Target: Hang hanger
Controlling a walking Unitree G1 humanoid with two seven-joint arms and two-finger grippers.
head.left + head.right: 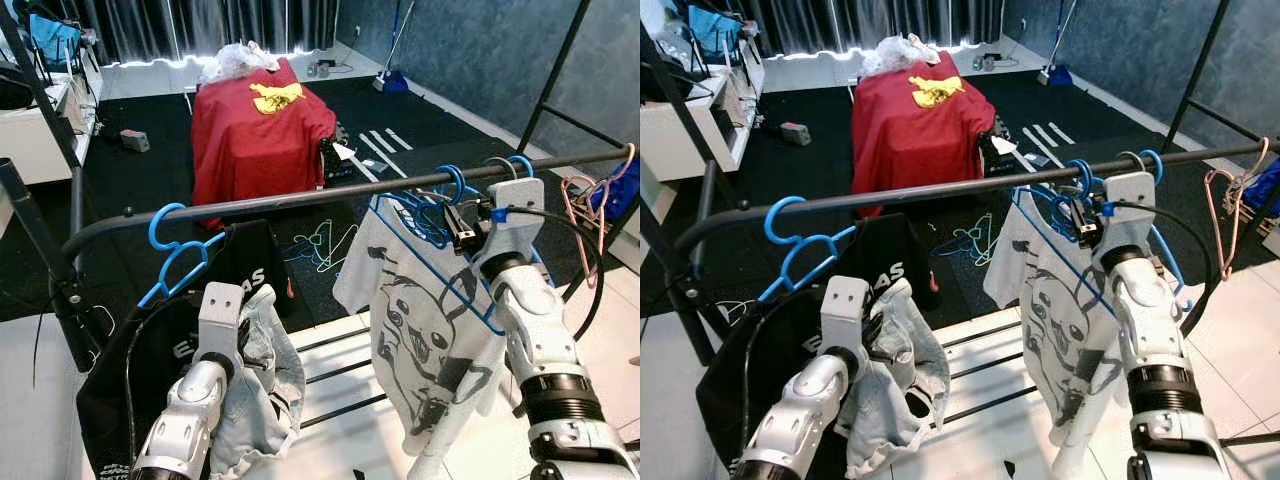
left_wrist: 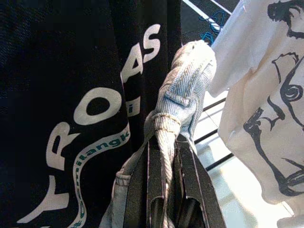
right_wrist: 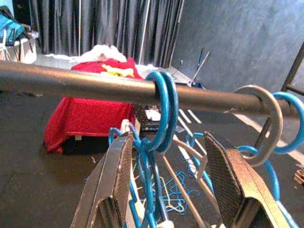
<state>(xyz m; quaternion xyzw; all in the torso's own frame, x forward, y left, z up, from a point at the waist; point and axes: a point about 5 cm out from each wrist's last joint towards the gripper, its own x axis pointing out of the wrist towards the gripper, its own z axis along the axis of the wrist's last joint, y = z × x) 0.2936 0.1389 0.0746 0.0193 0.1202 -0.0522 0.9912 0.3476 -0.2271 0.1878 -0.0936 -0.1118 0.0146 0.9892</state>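
The right gripper (image 3: 166, 190) stood wide open just below the rail (image 3: 85, 85), blue hanger (image 3: 164, 111) hooked between its fingers; the left gripper (image 2: 164, 156) clamped denim cloth (image 2: 185, 90).

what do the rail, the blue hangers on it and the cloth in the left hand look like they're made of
The dark round rail looks like painted metal, matte with scuffs. The blue hooked hangers look like smooth glossy plastic. The pale blue cloth pinched in the left hand looks like denim, going by its diagonal weave and stitched seams.

Ahead of me: dark carpet (image 1: 150, 190), red-draped box (image 1: 260, 130) mid-room, dark curtains (image 1: 230, 22) w/ light at bottom, blue-grey wall (image 1: 480, 50) on my right.
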